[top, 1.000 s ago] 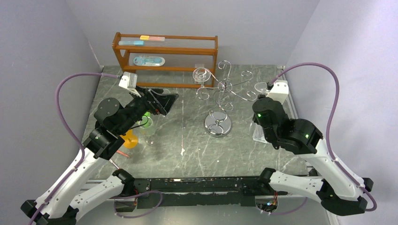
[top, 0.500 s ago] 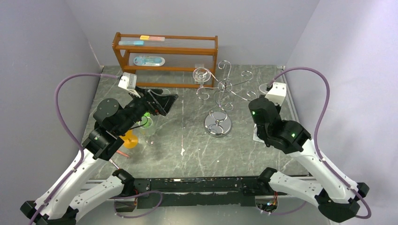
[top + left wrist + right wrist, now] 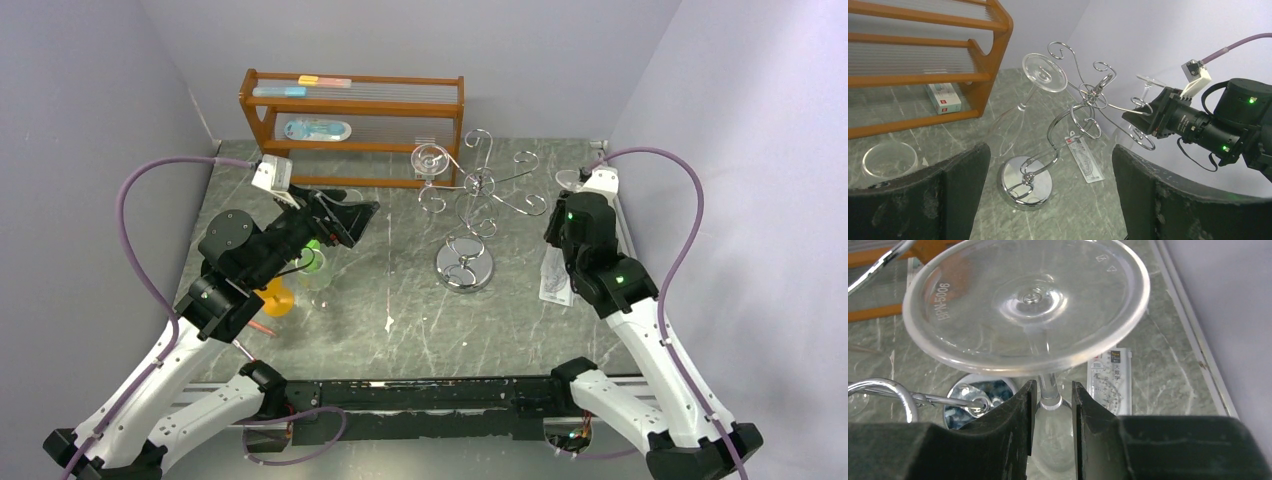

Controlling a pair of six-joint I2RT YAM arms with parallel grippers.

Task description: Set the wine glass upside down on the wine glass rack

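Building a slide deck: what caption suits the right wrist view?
Right gripper holds the inverted wine glass by its stem, beside the wine glass rack.

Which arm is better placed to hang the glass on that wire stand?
Right: the right pincer grips the wine glass by its stem, foot up, beside the rack; the left pincer is open, empty.

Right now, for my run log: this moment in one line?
right hand: shut on wine glass, foot up | left hand: open | wine glass rack: another glass hanging
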